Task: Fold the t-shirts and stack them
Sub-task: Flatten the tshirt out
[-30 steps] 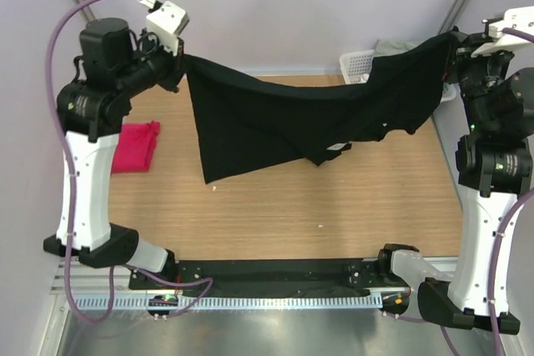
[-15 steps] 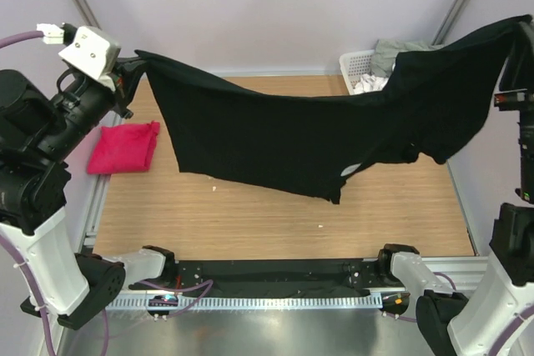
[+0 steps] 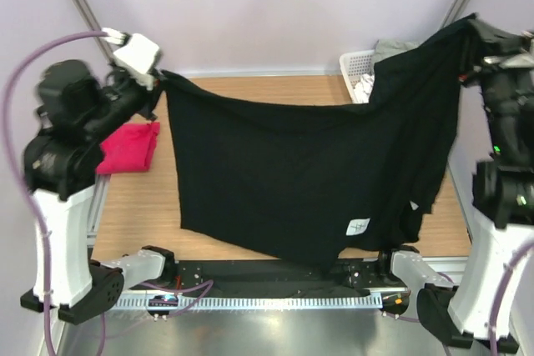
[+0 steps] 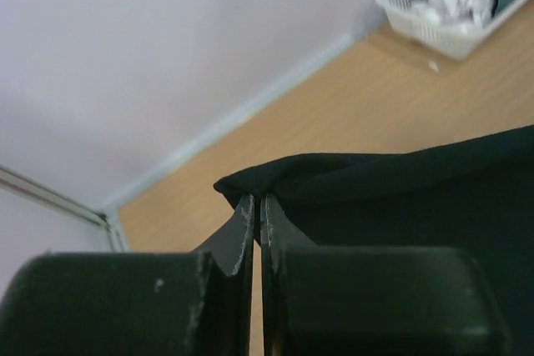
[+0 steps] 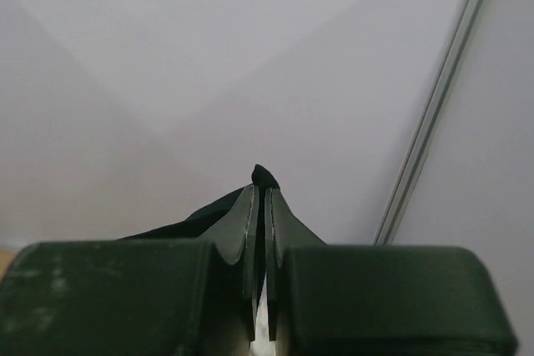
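Top external view, obstructions first: the black t-shirt [image 3: 309,181] hangs spread between my two arms and screens most of the table [image 3: 138,206] behind it. Its lower edge drops in front of the near rail [image 3: 250,273], so I cannot tell whether the cloth touches the wood. A white tag [image 3: 358,227] shows near that lower edge. My left gripper [image 3: 157,82] is clamped on the shirt's upper left corner.

At the upper right the cloth drapes over my other wrist and hides the fingers in this view. The wrist camera settles it: my right gripper [image 5: 259,198] is closed on a small nub of black cloth that pokes up past the tips, with only the wall and a metal post [image 5: 434,97] behind.

Left wrist view: my jaws are pressed together on a folded black edge, and the rest of the shirt runs off to the right, cut by the frame.

The pink t-shirt [image 3: 129,146] lies on the left side of the table, partly hidden by my left arm. The white basket [image 3: 355,62] stands at the far right corner, half screened by the raised cloth (its pale and grey contents are too unclear to identify).
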{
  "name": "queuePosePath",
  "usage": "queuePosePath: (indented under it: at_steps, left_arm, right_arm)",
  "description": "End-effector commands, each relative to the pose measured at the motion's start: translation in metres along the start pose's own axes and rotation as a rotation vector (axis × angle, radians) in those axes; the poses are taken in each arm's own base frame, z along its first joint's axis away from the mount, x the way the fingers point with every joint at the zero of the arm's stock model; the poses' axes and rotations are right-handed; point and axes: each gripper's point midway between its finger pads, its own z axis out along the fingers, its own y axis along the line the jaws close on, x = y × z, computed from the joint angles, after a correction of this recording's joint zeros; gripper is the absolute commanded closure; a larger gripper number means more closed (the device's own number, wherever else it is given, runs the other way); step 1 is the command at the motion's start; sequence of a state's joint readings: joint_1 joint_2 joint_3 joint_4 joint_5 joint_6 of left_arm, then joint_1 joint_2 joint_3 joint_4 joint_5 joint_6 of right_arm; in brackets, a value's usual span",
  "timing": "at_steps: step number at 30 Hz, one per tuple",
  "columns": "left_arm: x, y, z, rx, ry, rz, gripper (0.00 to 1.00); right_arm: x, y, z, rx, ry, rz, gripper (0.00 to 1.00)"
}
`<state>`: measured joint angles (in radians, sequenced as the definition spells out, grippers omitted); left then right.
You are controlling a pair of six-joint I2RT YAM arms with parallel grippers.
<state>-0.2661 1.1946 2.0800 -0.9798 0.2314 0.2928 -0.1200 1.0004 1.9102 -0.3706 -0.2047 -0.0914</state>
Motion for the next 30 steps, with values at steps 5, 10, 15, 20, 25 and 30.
queuePosePath:
  at_steps: [5, 10, 15, 20, 25, 30]
  left_arm:
    - [0.136, -0.023, 0.074, 0.095, 0.306, -0.047, 1.0]
    - [0.214, -0.018, 0.126, 0.118, 0.427, -0.074, 1.0]
    - [0.292, 0.025, 0.187, 0.091, 0.551, -0.16, 1.0]
    - [0.328, 0.064, 0.236, 0.076, 0.588, -0.188, 1.0]
    - [0.348, 0.072, 0.262, 0.079, 0.62, -0.275, 1.0]
    - [0.274, 0.098, 0.259, 0.003, 0.458, -0.234, 1.0]
  right_arm:
    - [0.187, 0.012, 0.049, -0.075, 0.337, 0.095, 0.99]
    - [0.318, 0.033, 0.09, -0.164, 0.552, 0.137, 0.99]
    - [0.429, 0.06, 0.128, -0.247, 0.7, 0.097, 0.99]
    - [0.521, 0.072, 0.169, -0.229, 0.775, 0.064, 0.99]
    - [0.536, 0.094, 0.198, -0.21, 0.744, 0.065, 0.99]
    - [0.457, 0.075, 0.218, -0.141, 0.607, 0.035, 0.99]
